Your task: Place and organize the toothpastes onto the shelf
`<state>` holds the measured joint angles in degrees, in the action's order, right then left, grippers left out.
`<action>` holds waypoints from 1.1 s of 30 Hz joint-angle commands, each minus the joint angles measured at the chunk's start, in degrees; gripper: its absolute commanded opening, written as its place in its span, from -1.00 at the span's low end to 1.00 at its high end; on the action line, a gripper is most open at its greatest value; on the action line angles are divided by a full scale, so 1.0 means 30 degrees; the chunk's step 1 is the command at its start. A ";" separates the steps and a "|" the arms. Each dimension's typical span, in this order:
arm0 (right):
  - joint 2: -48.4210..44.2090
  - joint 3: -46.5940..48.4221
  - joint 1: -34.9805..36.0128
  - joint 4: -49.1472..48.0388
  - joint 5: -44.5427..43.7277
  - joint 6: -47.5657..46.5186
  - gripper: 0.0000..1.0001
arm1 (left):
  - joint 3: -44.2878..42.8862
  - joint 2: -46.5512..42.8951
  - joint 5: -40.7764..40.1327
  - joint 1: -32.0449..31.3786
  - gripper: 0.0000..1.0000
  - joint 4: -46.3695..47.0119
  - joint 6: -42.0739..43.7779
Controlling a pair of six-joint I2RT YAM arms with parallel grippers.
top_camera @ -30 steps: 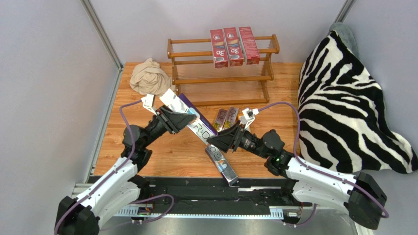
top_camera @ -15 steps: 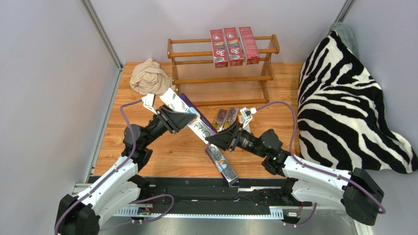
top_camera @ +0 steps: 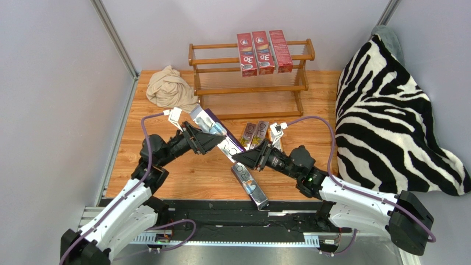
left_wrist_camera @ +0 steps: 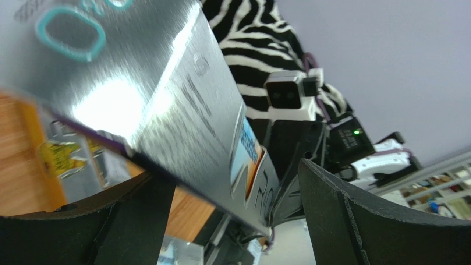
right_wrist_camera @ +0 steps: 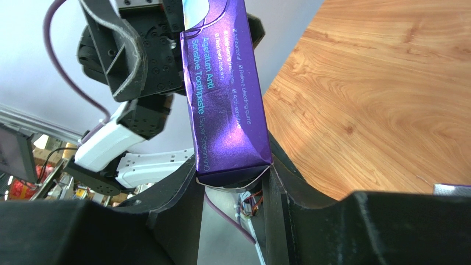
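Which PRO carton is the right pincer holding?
The purple-sided one, its end clamped in the right pincer and raised at a slant; the others lie flat on the table.

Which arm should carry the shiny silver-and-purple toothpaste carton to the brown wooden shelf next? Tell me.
Right, probably: the right gripper is clamped on one end of the shiny silver-and-purple toothpaste carton, while the left gripper stands open around it.

Three red cartons (top_camera: 264, 52) side by side on the top tier of the brown wooden shelf (top_camera: 249, 88) at upper centre, silver-purple carton (top_camera: 205, 118) slanting mid-frame, lower end pinched in my right gripper (top_camera: 239, 156), another silver carton (top_camera: 250, 186) flat at lower centre, two silver cartons (top_camera: 249, 134) by the shelf's foot
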<state>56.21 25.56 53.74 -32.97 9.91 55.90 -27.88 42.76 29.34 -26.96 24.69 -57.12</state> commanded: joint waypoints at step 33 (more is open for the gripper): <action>0.8946 0.5658 -1.0439 -0.1749 0.5949 0.3659 -0.64 | -0.0931 -0.7839 -0.6529 -0.0037 0.79 -1.5406 0.6062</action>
<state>79.59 38.83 24.12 -28.82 22.22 63.11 -30.41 19.90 8.97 -26.98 -22.31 -39.72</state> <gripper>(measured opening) 0.407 0.895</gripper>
